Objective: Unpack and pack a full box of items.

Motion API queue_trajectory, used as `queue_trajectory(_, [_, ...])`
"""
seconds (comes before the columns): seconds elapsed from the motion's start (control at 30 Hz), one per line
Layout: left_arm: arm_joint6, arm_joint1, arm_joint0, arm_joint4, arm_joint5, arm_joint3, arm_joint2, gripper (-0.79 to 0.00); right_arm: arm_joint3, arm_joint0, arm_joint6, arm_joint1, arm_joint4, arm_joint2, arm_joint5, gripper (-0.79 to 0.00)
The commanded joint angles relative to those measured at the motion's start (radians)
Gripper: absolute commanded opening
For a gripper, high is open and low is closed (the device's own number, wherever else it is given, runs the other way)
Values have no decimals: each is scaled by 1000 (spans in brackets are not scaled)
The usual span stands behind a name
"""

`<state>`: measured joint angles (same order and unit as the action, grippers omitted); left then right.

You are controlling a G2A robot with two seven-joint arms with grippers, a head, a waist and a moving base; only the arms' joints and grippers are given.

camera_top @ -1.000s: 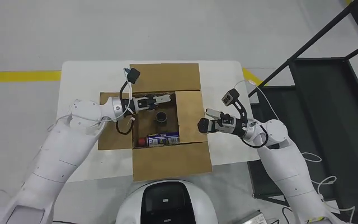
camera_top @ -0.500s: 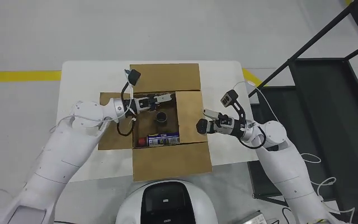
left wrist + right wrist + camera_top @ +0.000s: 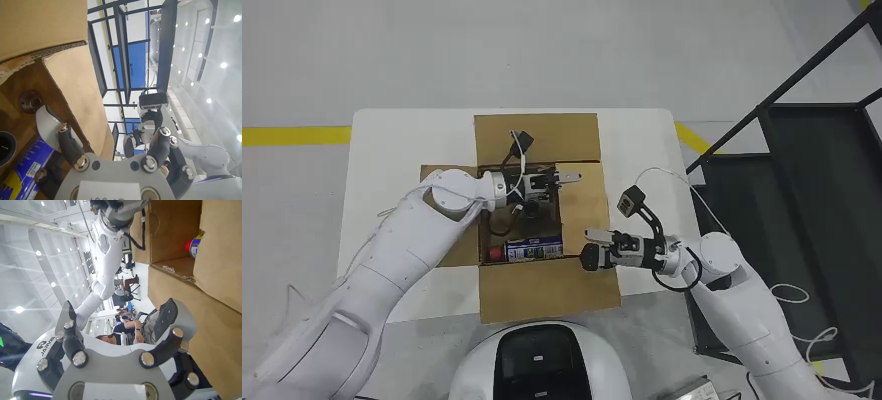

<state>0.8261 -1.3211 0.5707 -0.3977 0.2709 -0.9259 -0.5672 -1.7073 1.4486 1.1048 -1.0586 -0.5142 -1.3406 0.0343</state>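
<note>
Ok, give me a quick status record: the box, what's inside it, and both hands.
box: cardboard box, flaps open except the right one, on white table
inside: spray can lying flat; dark metal flange; black cylinder
left hand: open, empty, at the box's right edge
right hand: open, empty, over the box's near right corner

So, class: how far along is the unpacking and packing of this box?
Done: the box has all but its right flap folded open. In hand: nothing; the left gripper hangs open over the box's inside, and the right gripper sits open beside a flap. Left: the spray can, the metal flange and the dark tube lie inside, so emptying and repacking both seem to remain.
</note>
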Motion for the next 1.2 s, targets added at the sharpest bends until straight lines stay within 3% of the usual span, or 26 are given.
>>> queue_trajectory(0.0, [-1,-32,-26,-11,3,53,26,0,3,0,0,1,10,7,-4,0])
queue_trajectory(0.23, [44,-99,-70,-89,100,146,38,0,7,24,31,3,-5,25,-11,0])
queue_trajectory(0.33, [92,-110,-76,-134,147,151,20,0,4,31,44,5,-2,34,-16,0])
queue_trajectory(0.53, [169,-124,-92,-115,125,108,20,0,-16,46,48,8,17,46,-14,0])
queue_trajectory(0.63, [170,-132,-84,-100,115,90,24,0,-7,51,-5,6,6,40,22,0])
queue_trajectory(0.93, [270,-135,-59,-125,140,67,-6,0,-55,130,-85,12,-25,-25,119,0])
queue_trajectory(1.17, [309,-102,-17,-83,175,0,-69,0,-87,184,-163,14,-51,-79,199,0])
